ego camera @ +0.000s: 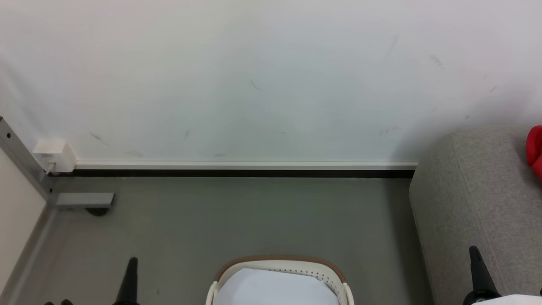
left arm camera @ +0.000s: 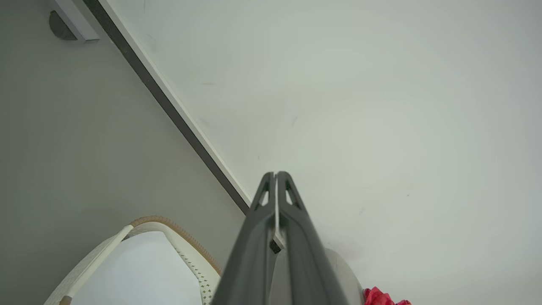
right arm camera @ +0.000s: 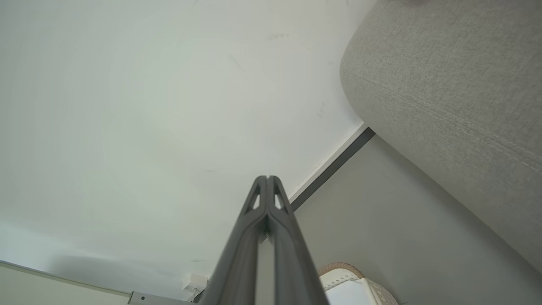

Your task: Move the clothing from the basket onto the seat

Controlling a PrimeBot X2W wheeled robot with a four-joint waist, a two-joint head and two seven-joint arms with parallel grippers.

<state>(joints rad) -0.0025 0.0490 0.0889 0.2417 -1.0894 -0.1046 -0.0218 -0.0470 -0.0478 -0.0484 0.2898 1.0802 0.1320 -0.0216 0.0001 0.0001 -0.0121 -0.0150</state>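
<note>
The clothing (ego camera: pixel 534 150), a bright red crumpled bunch, lies on the light-grey seat (ego camera: pixel 465 203), well apart from the basket (ego camera: pixel 279 259). The left gripper (left arm camera: pixel 276 174) and right gripper (right arm camera: pixel 267 178) are both closed on nothing.

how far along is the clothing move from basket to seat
Looks done: the red clothing lies on the seat at the head view's right edge, and the visible part of the basket holds a flat white sheet. In hand: nothing; the left end effector and right end effector are both shut and empty. Left: apparently nothing, though the basket's near half is out of view.
</note>
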